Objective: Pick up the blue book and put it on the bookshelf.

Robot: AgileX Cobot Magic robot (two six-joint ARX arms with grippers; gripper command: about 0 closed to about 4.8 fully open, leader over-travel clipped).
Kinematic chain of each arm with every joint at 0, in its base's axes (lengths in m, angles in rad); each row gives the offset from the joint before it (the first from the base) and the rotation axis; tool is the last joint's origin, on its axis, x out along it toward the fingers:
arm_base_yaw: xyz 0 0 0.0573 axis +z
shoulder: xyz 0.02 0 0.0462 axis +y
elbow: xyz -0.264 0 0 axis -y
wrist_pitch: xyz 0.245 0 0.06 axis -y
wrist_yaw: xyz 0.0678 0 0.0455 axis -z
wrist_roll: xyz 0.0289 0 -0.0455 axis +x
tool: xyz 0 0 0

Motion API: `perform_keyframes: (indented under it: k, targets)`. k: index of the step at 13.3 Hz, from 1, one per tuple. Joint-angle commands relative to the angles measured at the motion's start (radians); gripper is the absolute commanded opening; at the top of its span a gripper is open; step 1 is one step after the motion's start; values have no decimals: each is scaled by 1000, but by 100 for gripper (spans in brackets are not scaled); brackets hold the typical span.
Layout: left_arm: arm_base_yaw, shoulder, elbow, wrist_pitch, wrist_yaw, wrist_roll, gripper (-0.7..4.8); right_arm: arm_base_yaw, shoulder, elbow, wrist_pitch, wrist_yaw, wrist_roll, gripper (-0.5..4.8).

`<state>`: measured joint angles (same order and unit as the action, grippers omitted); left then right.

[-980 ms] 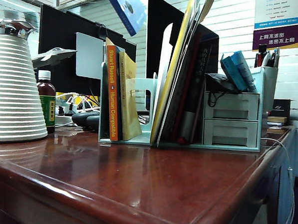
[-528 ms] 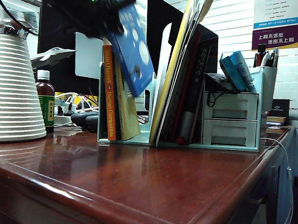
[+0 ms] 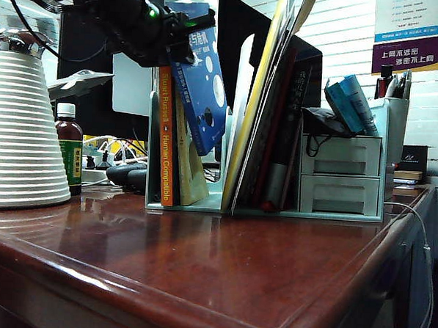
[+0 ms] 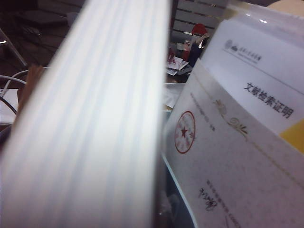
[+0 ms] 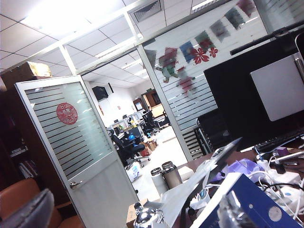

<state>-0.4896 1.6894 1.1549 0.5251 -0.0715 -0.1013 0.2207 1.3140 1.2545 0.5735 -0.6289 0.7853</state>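
In the exterior view my left gripper [image 3: 180, 37] is shut on the top corner of the blue book [image 3: 204, 90]. The book hangs tilted, its lower end inside the bookshelf [image 3: 380, 165], in the slot between a yellow book [image 3: 187, 162] and the tall leaning folders [image 3: 270, 100]. In the left wrist view the book's white page edge [image 4: 95, 118] fills most of the picture and hides the jaws. My right gripper [image 5: 132, 214] does not appear in the exterior view; its wrist view shows blurred fingers [image 5: 26, 209] standing wide apart, with nothing between them, and the blue book's cover [image 5: 259, 202].
An orange book [image 3: 164, 139] stands at the rack's left end. Light-blue booklets [image 3: 351, 101] lie above two drawers [image 3: 340, 174]. A white ribbed jug [image 3: 23, 124] and a brown bottle [image 3: 67, 156] stand at the left. Black monitors [image 3: 85, 54] are behind. Certificates [image 4: 237, 156] lean beside the book.
The left arm has come down into view with the blue book, which it lowered from the top of the picture into the rack's slot. The right arm has not moved.
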Motion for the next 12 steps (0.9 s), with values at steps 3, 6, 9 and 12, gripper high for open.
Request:
perform_keyframes:
  k: [3, 6, 9, 12]
  targets:
    - [-66, 1, 133, -136, -74, 117, -5, 0, -5, 4, 7, -20, -1, 479]
    - [-72, 0, 142, -143, -75, 82, 404, 0, -5, 4, 6, -25, -1, 479]
    - [-72, -3, 155, -119, -90, 90, 469, 0, -5, 4, 6, -24, -2, 479]
    - [-70, -135, 169, -127, -149, 121, 143, -5, -6, 4, 6, -28, -31, 168]
